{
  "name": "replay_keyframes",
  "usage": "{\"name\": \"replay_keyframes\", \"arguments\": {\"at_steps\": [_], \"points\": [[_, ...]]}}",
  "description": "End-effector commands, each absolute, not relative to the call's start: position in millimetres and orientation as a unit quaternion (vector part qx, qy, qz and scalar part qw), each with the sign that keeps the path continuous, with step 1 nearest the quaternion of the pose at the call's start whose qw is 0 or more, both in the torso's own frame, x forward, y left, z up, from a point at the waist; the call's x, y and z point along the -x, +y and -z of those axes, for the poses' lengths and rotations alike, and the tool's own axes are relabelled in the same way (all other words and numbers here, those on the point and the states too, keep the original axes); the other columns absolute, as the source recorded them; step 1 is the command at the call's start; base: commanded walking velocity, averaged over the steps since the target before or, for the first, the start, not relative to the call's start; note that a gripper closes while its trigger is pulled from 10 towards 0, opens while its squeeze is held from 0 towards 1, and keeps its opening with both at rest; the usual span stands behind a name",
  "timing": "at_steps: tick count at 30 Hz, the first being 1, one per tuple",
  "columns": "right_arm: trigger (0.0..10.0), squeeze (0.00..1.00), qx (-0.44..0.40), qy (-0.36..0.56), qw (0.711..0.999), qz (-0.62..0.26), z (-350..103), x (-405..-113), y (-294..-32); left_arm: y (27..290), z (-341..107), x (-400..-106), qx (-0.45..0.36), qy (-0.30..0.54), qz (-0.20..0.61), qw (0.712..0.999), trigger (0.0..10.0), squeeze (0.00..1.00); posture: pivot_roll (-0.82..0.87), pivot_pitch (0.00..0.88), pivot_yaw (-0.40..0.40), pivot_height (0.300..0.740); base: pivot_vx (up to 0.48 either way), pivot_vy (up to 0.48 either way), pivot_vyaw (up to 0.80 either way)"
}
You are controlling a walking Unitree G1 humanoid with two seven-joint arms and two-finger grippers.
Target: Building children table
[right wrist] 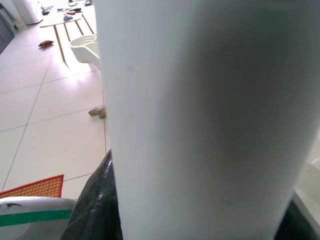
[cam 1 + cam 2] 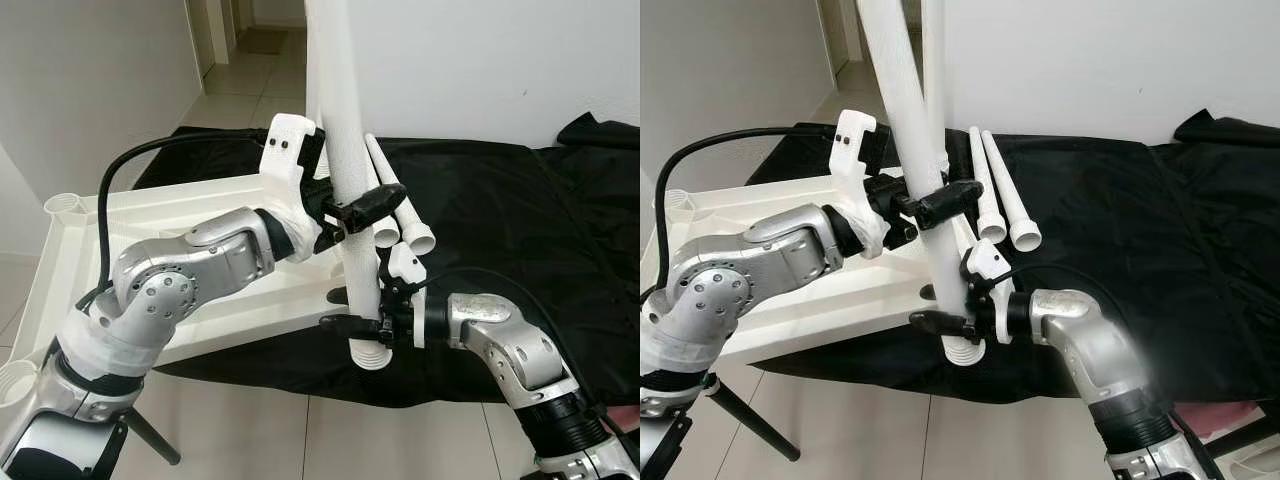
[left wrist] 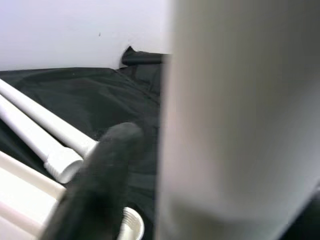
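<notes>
A long white table leg [image 2: 343,120] stands almost upright, its threaded end [image 2: 368,354] pointing down above the black cloth. My left gripper [image 2: 352,212] is shut on the leg at mid-height. Lower down, just above the thread, my right gripper [image 2: 362,326] is shut on the same leg. The white tabletop [image 2: 150,215] lies upside down on the left, with round corner sockets [image 2: 64,205]. Two more white legs [image 2: 405,205] lie side by side on the cloth behind the held one. In the left wrist view the leg [image 3: 240,125] is close beside one black finger [image 3: 100,180].
A black cloth [image 2: 520,220] covers a table under the parts and spreads to the right. A white wall stands behind it, and pale tiles [image 2: 300,440] lie in front. A thin black tripod leg [image 2: 152,442] slants at the lower left. An orange mat [image 1: 35,187] lies on the tiles.
</notes>
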State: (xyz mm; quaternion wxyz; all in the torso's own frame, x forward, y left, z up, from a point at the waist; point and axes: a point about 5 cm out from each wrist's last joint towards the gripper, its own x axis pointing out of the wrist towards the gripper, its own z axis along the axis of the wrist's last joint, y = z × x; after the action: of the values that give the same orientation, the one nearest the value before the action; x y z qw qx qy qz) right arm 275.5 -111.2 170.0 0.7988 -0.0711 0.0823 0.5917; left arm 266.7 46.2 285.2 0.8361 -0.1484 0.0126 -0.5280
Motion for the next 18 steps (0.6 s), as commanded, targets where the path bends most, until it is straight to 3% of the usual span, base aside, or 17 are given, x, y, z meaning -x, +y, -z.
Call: {"name": "replay_keyframes", "arguments": {"at_steps": [1, 8, 9, 11, 12, 15, 16, 17, 18], "points": [[10.0, 0.00, 0.067, 0.078, 0.800, -0.591, -172.5, -273.6, -112.7, 47.6, -299.1, -245.8, 0.142, -0.038, 0.718, 0.680, 0.0, 0.00, -0.01, 0.000, 0.045, 0.740, 0.000, 0.000, 0.00], [10.0, 0.00, 0.063, 0.079, 0.806, -0.583, -172.0, -274.2, -113.3, 49.1, -302.5, -248.0, 0.137, -0.044, 0.715, 0.684, 0.0, 0.00, -0.01, 0.000, 0.049, 0.740, 0.000, 0.000, 0.00], [10.0, 0.77, 0.060, 0.076, 0.810, -0.579, -172.8, -274.9, -113.4, 49.1, -303.9, -249.2, 0.126, -0.049, 0.709, 0.692, 0.0, 0.00, -0.01, 0.000, 0.051, 0.740, 0.000, 0.000, 0.00], [10.0, 0.77, 0.058, 0.073, 0.812, -0.576, -173.4, -275.3, -113.4, 49.1, -304.9, -249.9, 0.119, -0.053, 0.704, 0.698, 0.0, 0.00, -0.01, 0.000, 0.051, 0.740, 0.000, 0.000, 0.00], [10.0, 1.00, 0.051, 0.066, 0.816, -0.571, -175.4, -276.7, -114.0, 49.5, -307.9, -250.1, 0.119, -0.057, 0.702, 0.700, 0.0, 0.00, -0.01, 0.000, 0.051, 0.740, 0.000, 0.000, 0.00], [10.0, 1.00, 0.047, 0.058, 0.823, -0.564, -177.9, -278.4, -114.7, 49.8, -311.1, -250.7, 0.117, -0.062, 0.695, 0.706, 0.0, 0.00, -0.01, 0.000, 0.055, 0.740, 0.000, 0.000, 0.00], [10.0, 1.00, 0.044, 0.050, 0.829, -0.556, -180.6, -280.2, -115.3, 50.1, -314.0, -251.8, 0.115, -0.066, 0.687, 0.714, 1.0, 0.00, -0.01, 0.000, 0.056, 0.740, 0.000, 0.000, 0.00], [10.0, 1.00, 0.044, 0.050, 0.829, -0.556, -180.6, -280.2, -115.3, 50.1, -314.0, -251.8, 0.115, -0.066, 0.687, 0.714, 1.0, 0.00, -0.01, 0.000, 0.056, 0.740, 0.000, 0.000, 0.00], [10.0, 0.69, 0.041, 0.041, 0.835, -0.548, -183.4, -282.0, -115.7, 50.0, -316.9, -254.2, 0.119, -0.062, 0.678, 0.723, 10.0, 0.00, -0.01, 0.000, 0.056, 0.740, 0.000, 0.000, 0.00]]}}
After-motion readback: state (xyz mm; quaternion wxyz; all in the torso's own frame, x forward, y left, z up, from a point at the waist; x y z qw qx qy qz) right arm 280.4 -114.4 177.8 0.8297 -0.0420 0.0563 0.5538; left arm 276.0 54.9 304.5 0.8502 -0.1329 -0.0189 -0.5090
